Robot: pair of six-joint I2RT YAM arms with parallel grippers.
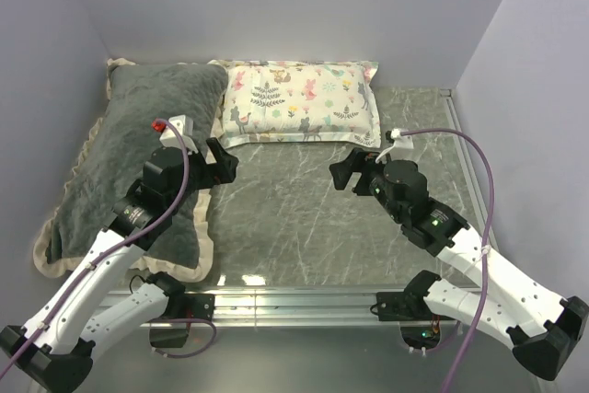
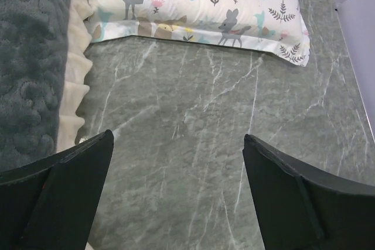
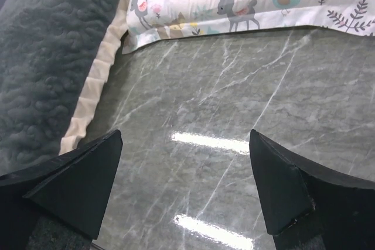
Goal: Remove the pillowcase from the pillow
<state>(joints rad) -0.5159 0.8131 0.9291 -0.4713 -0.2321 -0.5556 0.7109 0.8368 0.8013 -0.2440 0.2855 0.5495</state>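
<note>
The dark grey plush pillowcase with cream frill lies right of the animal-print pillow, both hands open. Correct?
No: the top view shows the dark grey plush pillowcase left of the pastel animal-print pillow; left hand and right hand are open.

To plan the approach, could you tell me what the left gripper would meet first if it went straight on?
Probably the bare tabletop: the left gripper, jaws open, looks down at it. The print pillow lies farther ahead and the pillowcase off to its left, though depth is unclear.
</note>
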